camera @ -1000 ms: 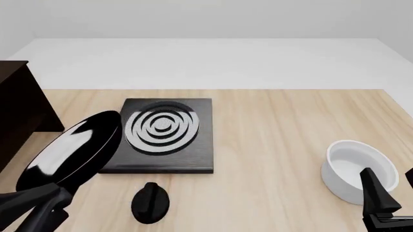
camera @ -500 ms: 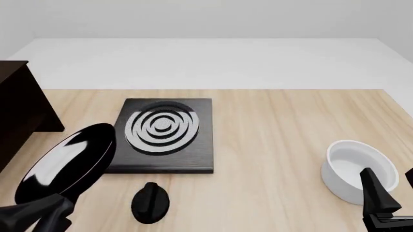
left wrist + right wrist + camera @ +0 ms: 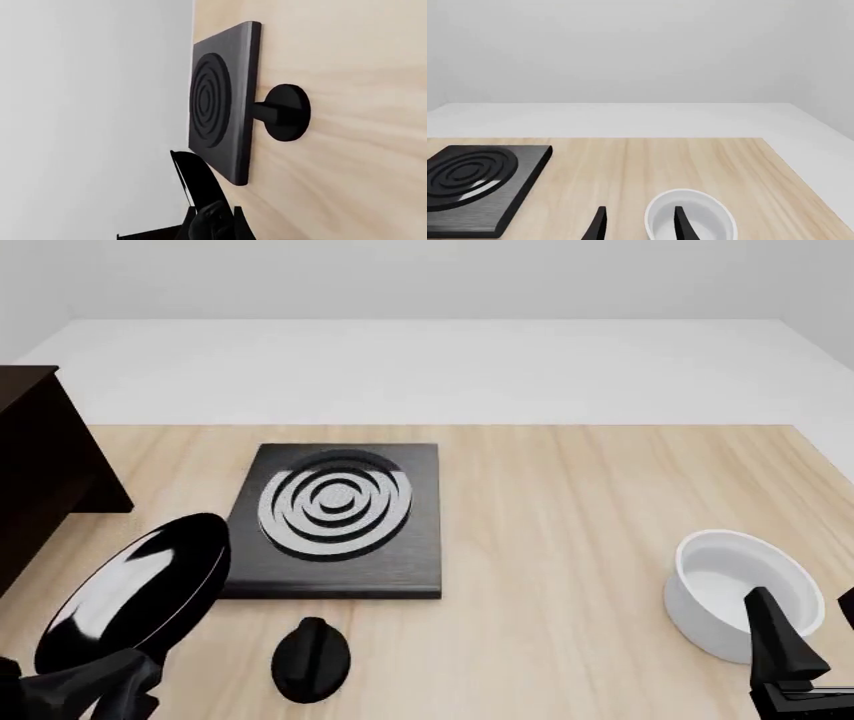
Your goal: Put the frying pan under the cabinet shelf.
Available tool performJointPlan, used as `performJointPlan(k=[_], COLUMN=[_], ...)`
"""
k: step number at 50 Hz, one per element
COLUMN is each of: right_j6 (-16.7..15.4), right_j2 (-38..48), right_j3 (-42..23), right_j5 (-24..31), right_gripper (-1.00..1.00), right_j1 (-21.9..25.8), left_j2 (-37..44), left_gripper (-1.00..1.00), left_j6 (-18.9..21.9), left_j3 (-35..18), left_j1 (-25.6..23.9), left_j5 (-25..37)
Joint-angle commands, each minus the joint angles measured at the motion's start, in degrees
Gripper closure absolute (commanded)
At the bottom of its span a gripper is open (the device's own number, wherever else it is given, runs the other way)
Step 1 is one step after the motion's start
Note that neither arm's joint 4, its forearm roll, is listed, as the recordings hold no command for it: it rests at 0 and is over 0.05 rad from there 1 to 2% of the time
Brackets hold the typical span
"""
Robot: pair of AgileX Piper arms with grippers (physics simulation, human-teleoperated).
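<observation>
Far left of the front view: cabinet shelf (image 3: 40, 475), dark brown, nearly black, flat boards, boxy, only partly in frame. Just right of it, near the table's (image 3: 574, 510) near-left corner, the frying pan (image 3: 134, 585) is held tilted up off the wood: round, shallow, glossy black, inside showing pale mirror-like highlights. Its handle end runs down into the left claw (image 3: 87, 690), which is pinching the handle; fingers mostly out of frame. Pan and cabinet are near each other; contact cannot be judged.

Centre-left: flat square black slab (image 3: 336, 520) with grey concentric rings, matte, lying on the light wood-grain table. Just in front of it, a small black round knob-like piece (image 3: 311, 658).

Right: deep white bowl (image 3: 741, 590), smooth, round. Right claw (image 3: 639, 222) spread, one finger over the bowl's rim.
</observation>
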Motion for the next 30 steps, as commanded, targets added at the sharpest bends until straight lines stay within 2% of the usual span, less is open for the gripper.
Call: performJointPlan(k=[1, 8, 13, 14, 30], right_j6=[0.0, 0.0, 0.0, 0.0, 0.0], right_j2=[0.0, 0.0, 0.0, 0.0, 0.0], right_j3=[0.0, 0.0, 0.0, 0.0, 0.0], right_j5=[0.0, 0.0, 0.0, 0.0, 0.0], right_gripper=[-1.00, -1.00, -1.00, -1.00, -1.00], right_j1=[0.0, 0.0, 0.0, 0.0, 0.0], left_j2=[0.1, 0.1, -0.3, -0.4, -0.3], left_gripper=[1.00, 1.00, 1.00, 1.00, 1.00], left_j6=[-0.7, -1.9, -1.1, 0.2, 0.0], left_j3=[2.3, 2.8, 3.7, 4.5, 6.3], left_j1=[2.1, 2.4, 3.8, 4.4, 7.3], left_j5=[-4.4, -5.2, -5.7, -6.8, -8.1])
